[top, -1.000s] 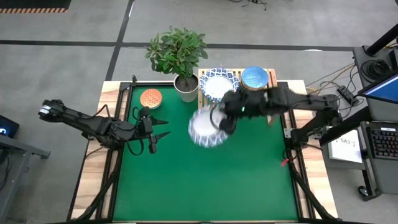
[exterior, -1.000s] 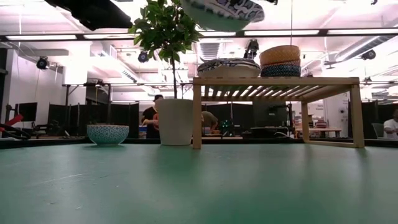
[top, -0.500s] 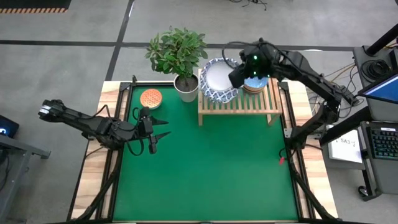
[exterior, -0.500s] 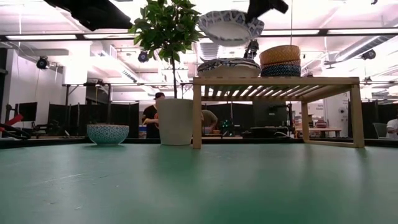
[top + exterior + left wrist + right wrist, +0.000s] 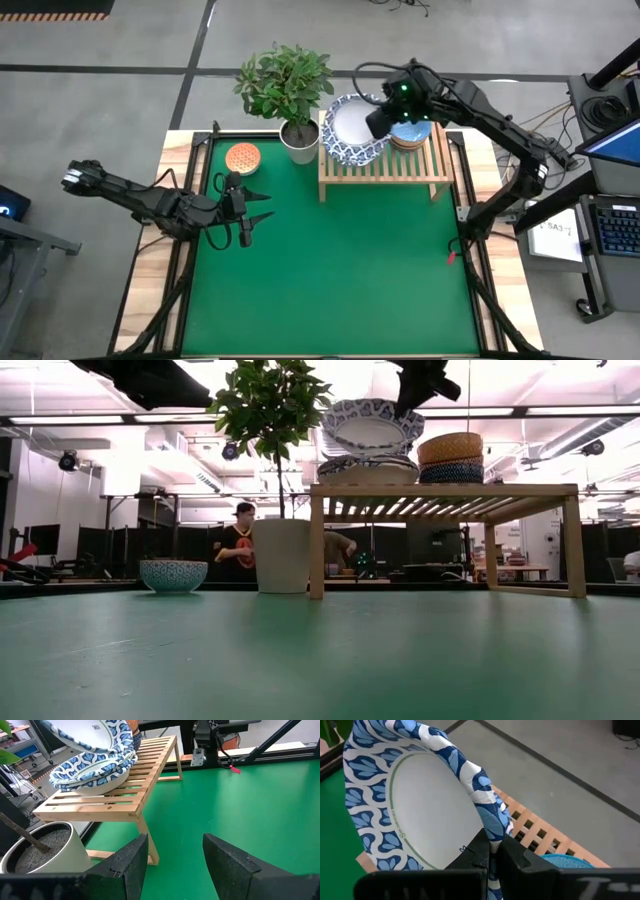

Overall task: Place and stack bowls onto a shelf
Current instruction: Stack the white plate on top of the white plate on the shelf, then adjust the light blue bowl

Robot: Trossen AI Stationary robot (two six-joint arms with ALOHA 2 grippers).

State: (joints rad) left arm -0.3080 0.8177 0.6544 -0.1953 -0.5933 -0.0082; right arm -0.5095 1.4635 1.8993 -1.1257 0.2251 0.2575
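My right gripper (image 5: 381,121) is shut on a wide white bowl with a blue-patterned rim (image 5: 350,127), above the left part of the pale wooden slatted shelf (image 5: 385,163). The bowl (image 5: 371,427) hangs tilted just over another wide blue-rimmed bowl (image 5: 367,467) that rests by its base on the slats. A stack of smaller bowls (image 5: 450,458) stands on the shelf's right part. An orange-red bowl (image 5: 242,158) sits on the green mat near the far left. My left gripper (image 5: 262,204) waits open, high over the mat's left side. My right gripper pinches the wide bowl's rim (image 5: 489,826), one finger (image 5: 479,851) inside the bowl and one (image 5: 514,856) outside. The fingers come from the table's right side, slanting down. The bowl is tilted; whether its low edge touches the bowl beneath, I cannot tell.
A white plant pot with a leafy plant (image 5: 298,140) stands just left of the shelf, close to the held bowl. The green mat (image 5: 330,270) lies open in front of the shelf. People stand in the room beyond the table (image 5: 237,548).
My right gripper has carried the wide bowl from above the mat's middle toward the far edge, over the shelf, then down toward the bowl lying there. The bowl has turned from showing its underside in the low view to a tilt just above the lower bowl.
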